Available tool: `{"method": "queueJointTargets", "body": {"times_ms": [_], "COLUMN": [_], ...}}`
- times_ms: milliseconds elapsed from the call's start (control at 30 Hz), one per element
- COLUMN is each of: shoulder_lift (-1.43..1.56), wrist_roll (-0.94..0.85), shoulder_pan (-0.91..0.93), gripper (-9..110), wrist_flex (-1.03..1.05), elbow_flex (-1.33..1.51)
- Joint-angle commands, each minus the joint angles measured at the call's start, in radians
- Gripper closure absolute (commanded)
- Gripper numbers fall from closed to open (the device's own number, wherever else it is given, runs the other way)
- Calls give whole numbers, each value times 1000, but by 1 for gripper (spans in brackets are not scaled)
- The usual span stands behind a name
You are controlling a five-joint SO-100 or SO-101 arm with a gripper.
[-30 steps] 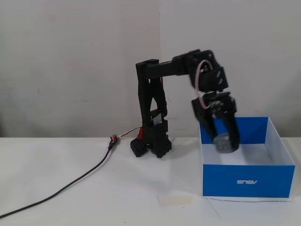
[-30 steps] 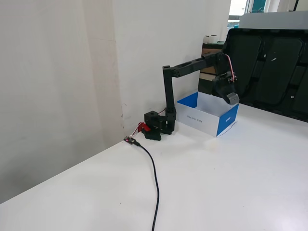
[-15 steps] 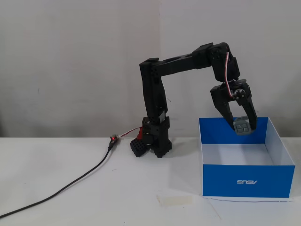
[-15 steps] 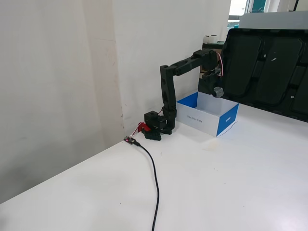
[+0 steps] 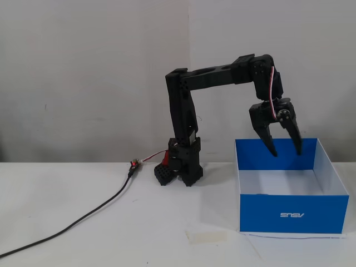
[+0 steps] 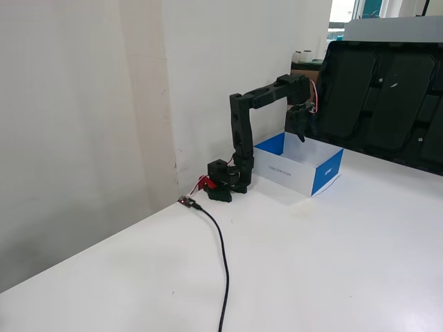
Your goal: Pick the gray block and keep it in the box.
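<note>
The box (image 5: pixel 289 214) sits nearest you on the counter (image 5: pixel 83 222), and your gripper (image 5: pixel 286 153) hangs over its far half with jaws partly open and empty — the gray block isn't visible in either fixed view, so check inside the box before lifting clear.

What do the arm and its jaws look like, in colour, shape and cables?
The arm is all black, built of blocky printed segments on a black base with a red part at its side. The gripper has two long, pointed black jaws. A red and white wire bundle runs along the wrist, and a black cable leads from the base across the white table.
</note>
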Motion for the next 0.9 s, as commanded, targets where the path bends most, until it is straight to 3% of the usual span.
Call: {"method": "queueJointTargets", "body": {"times_ms": [0,533,867], "shoulder_lift": [124,224,428], "wrist_roll": [-14,-44,-40], "shoulder_pan": [80,816,1149], "gripper": [101,101,101], "wrist_flex": [2,-25,-276], "elbow_flex": [9,52,393]}}
